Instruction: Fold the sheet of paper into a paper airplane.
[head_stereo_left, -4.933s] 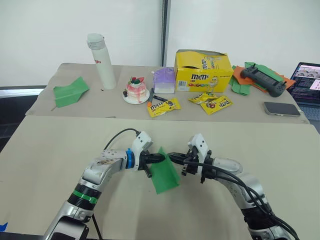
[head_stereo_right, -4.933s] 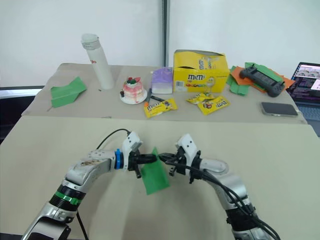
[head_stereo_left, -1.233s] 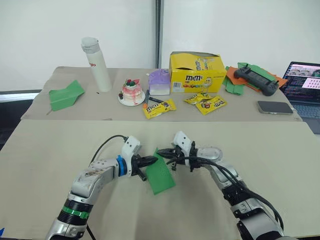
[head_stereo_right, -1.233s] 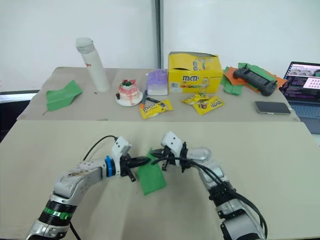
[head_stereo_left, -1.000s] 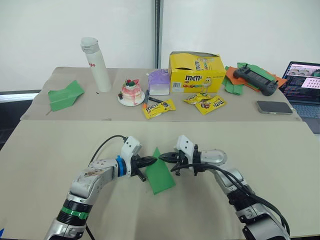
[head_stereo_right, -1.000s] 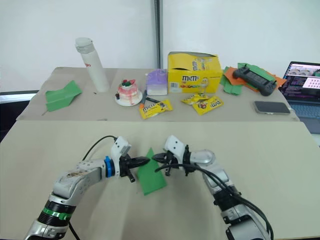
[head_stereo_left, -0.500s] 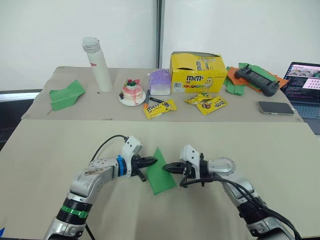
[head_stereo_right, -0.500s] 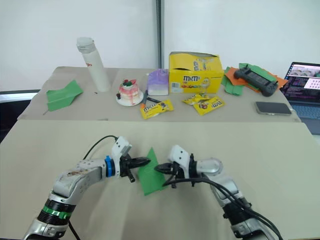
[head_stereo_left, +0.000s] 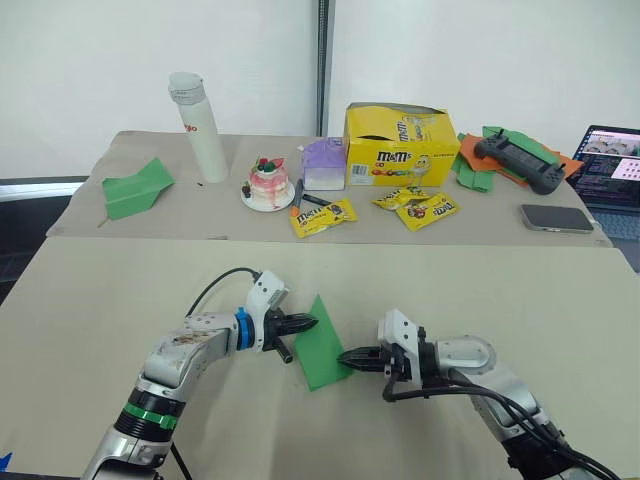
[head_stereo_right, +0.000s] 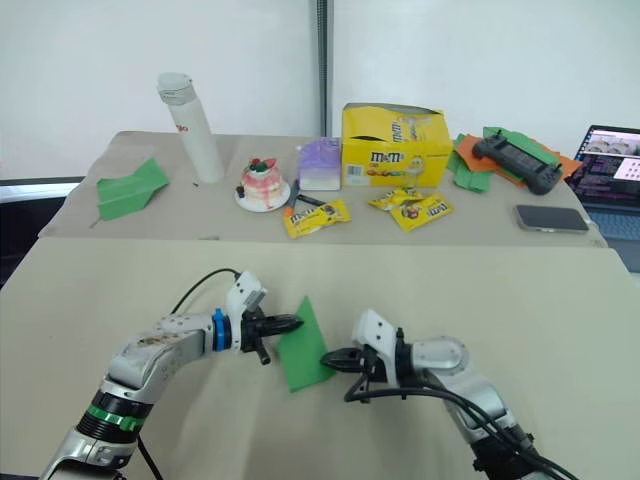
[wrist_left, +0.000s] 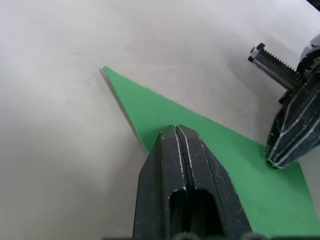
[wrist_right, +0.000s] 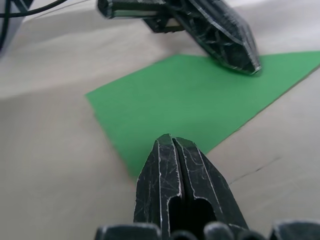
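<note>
Left eye view: the left gripper (head_stereo_left: 306, 324), jaws shut, presses the paper's (head_stereo_left: 322, 345) left edge flat on the desk (head_stereo_left: 100, 300). Its long side runs away from the robot. The right gripper (head_stereo_left: 347, 355), jaws shut, touches its right edge.

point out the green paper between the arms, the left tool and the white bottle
green paper (head_stereo_left: 322, 345), left eye view, middle of its flat face
left tool (head_stereo_left: 306, 323), left eye view, at its fingertips
white bottle (head_stereo_left: 200, 130), left eye view, mid-body

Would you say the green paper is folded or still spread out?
Folded: the paper lies as a pointed wedge, not a square.
</note>
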